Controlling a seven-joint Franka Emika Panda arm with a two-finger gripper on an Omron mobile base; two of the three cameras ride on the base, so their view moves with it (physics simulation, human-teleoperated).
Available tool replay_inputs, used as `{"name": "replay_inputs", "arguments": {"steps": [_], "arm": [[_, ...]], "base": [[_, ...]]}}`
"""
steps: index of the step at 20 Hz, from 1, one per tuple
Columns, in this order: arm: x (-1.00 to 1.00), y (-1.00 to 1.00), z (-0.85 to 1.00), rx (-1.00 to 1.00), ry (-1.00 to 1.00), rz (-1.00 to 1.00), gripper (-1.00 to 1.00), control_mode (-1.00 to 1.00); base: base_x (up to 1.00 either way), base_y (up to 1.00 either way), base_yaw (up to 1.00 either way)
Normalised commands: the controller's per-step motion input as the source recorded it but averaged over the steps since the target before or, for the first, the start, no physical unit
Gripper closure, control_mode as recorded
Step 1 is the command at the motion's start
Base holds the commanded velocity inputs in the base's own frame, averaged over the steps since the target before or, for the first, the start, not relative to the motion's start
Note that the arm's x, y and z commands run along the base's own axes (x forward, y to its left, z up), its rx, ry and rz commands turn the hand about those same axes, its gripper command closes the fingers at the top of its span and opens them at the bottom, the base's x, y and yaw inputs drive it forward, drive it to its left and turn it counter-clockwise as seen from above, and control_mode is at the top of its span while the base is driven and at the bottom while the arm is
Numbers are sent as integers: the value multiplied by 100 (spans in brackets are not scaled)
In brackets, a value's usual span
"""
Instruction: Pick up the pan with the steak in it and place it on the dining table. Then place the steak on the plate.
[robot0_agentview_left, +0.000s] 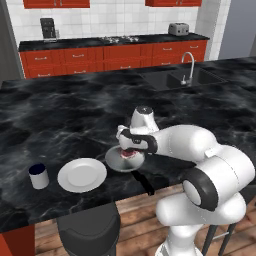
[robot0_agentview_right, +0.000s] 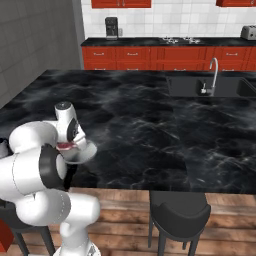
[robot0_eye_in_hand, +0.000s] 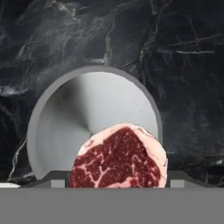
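Gripper (robot0_agentview_left: 129, 150) holding steak (robot0_eye_in_hand: 120, 158), jaws either side of meat. Steak held just above pan (robot0_eye_in_hand: 65, 127), near edge, pan resting on dining table (robot0_agentview_left: 75, 110). Plate (robot0_agentview_left: 82, 175) sits just beside pan, to robot's left; white cup (robot0_agentview_left: 38, 176) beyond it. Path to plate appears unobstructed.

Pan (robot0_eye_in_hand: 78, 118): smooth brushed grey metal, matt sheen. Steak (robot0_eye_in_hand: 120, 159): raw red meat, white marbling. Surface (robot0_eye_in_hand: 183, 65): glossy black marble, white-veined.
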Motion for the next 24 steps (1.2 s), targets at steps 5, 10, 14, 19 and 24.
{"name": "replay_inputs", "arguments": {"steps": [5, 10, 14, 19, 24], "arm": [[7, 88, 24, 0, 0, 6, 100, -100], [9, 95, 13, -1, 3, 4, 100, -100], [-24, 60, -3, 0, 2, 9, 100, -100], [-32, 23, -9, -1, -2, 6, 100, -100], [0, 8, -10, -3, 0, 0, 100, -100]], "base": [[0, 0, 0], [0, 0, 0], [0, 0, 0], [0, 0, 0], [0, 0, 0]]}}
